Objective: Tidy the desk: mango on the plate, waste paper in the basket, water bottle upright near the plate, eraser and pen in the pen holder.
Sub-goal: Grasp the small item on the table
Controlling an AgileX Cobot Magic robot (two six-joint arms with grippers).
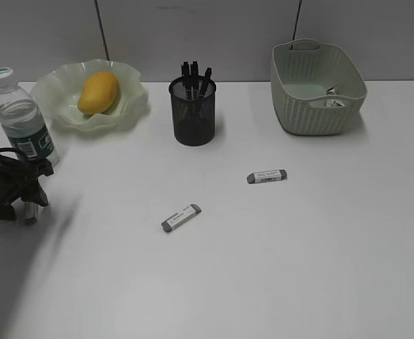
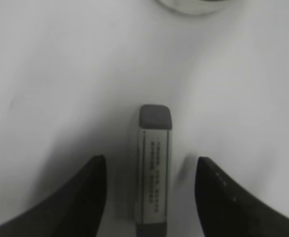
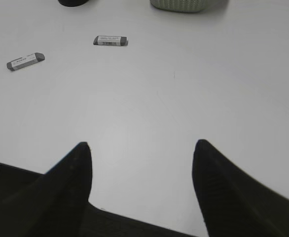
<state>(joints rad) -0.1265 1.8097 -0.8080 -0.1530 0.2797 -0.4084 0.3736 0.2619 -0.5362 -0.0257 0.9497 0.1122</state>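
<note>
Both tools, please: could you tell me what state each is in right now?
Left tool: open, astride an eraser, not gripping it.
Right tool: open, empty.

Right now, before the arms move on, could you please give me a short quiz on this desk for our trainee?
1. True or false: the mango lies on the plate.
2. In the exterior view, how many erasers lie on the desk?
3. Where is the waste paper? A: in the basket. B: on the plate. C: on the bare desk.
Key: 1 true; 2 three; 3 A.
</note>
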